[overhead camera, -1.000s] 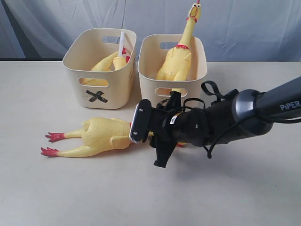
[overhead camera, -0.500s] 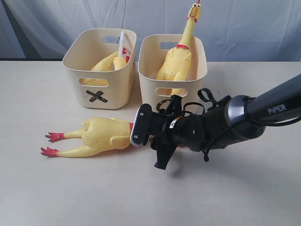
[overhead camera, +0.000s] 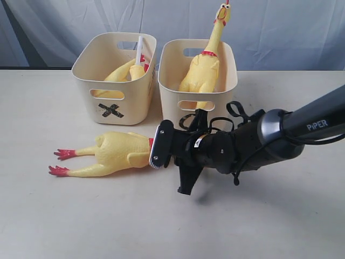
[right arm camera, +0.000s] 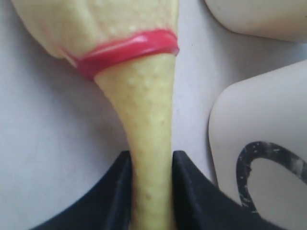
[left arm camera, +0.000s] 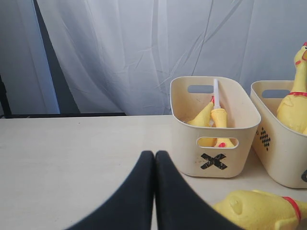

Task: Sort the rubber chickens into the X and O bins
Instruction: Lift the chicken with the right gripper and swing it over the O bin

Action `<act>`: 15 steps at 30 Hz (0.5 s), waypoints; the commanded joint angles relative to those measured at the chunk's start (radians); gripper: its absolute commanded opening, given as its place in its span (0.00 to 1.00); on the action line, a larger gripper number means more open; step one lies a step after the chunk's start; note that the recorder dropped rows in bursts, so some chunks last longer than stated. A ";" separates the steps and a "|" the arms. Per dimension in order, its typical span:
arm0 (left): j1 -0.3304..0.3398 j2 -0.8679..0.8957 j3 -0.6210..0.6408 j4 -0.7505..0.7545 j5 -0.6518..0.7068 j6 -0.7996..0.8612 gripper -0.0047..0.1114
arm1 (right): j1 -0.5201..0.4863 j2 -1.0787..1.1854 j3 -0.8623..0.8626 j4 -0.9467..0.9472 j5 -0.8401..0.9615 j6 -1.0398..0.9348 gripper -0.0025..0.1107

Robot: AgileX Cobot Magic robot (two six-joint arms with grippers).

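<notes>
Right hand (right arm camera: 151, 172) has closed onto chicken (right arm camera: 144, 110) neck, grip visible only from its wrist view.

Pale bench (overhead camera: 64, 216) with three things resting on it. Two cream bins stand side by side toward its rear edge: the X bin (overhead camera: 132, 100) on the left of the exterior view, the O bin (overhead camera: 170, 94) just beside it on the right. One chicken (overhead camera: 116, 156) lies lengthwise before the X bin, red feet pointing left.
</notes>
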 commanded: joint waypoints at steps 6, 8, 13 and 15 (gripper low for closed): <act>-0.002 -0.005 0.004 -0.010 -0.007 0.001 0.04 | 0.000 -0.099 -0.003 0.022 0.216 0.002 0.01; -0.002 -0.005 0.004 -0.010 -0.007 0.001 0.04 | 0.000 -0.161 -0.003 0.093 0.300 0.004 0.01; -0.002 -0.005 0.004 -0.010 -0.007 0.001 0.04 | 0.000 -0.329 -0.003 0.329 0.481 0.004 0.01; -0.002 -0.005 0.004 -0.010 -0.007 0.001 0.04 | 0.000 -0.394 -0.003 0.390 0.517 0.082 0.01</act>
